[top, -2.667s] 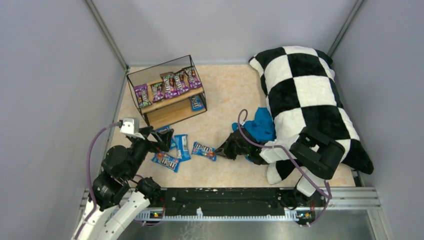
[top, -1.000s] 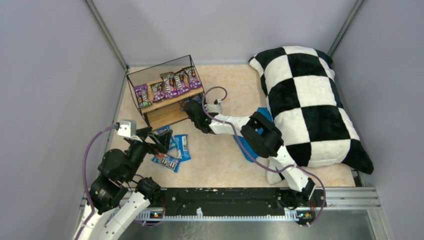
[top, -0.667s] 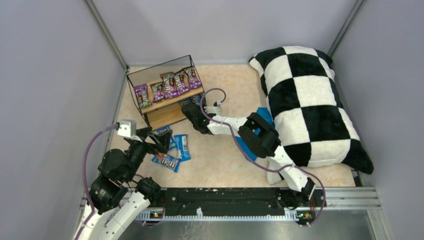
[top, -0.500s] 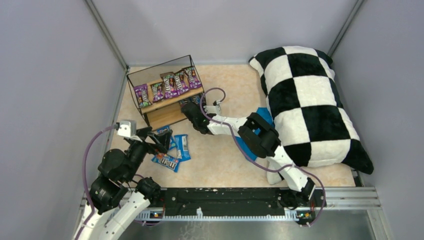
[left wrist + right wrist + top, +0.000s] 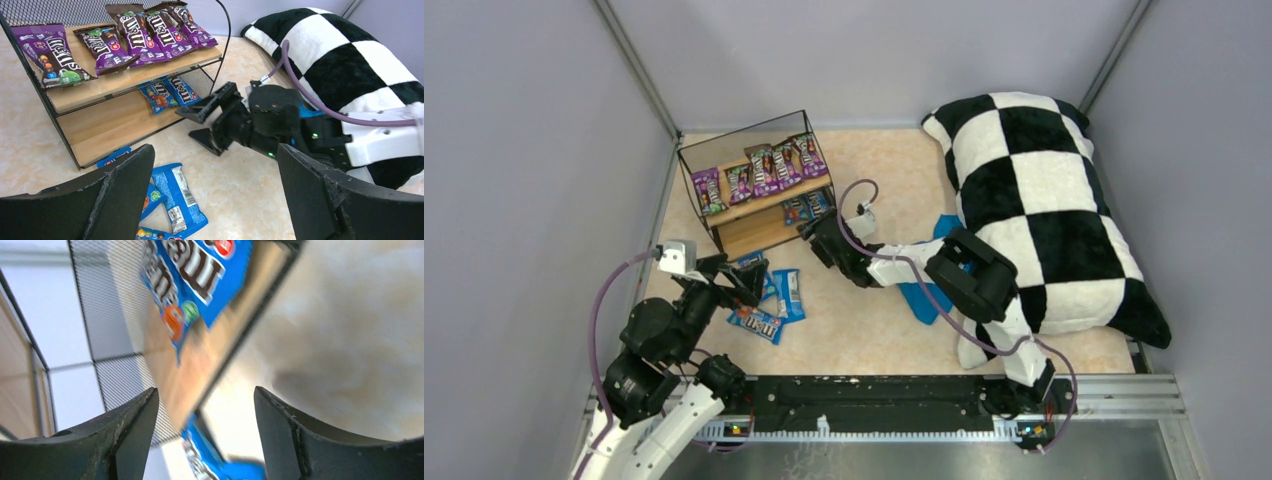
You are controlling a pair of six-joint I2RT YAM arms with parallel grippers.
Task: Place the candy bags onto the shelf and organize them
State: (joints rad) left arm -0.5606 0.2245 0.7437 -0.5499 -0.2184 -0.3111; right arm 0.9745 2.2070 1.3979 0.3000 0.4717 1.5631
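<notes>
Candy bags (image 5: 764, 305) lie loose on the worktop (image 5: 874, 170) under the left end effector (image 5: 746, 280), which is spread and empty. Others sit on the shelf (image 5: 744, 235). The right end effector (image 5: 821, 238), spread and empty, is just beside it. A careless swing could snag the wire frame and spill them.

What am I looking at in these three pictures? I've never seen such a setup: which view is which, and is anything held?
Two robot arms stand at a table's near edge. The wide picture looks down from above; the other two come from wrist cameras, so the dark shapes at their edges are each arm's own fingers. A wire shelf holds purple candy bags on its upper board and two blue bags below. Loose blue bags lie on the table by the left tool, which is open and empty. The right tool, also open and empty, is just off the shelf's lower board. A checkered pillow and blue cloth lie to the right.
</notes>
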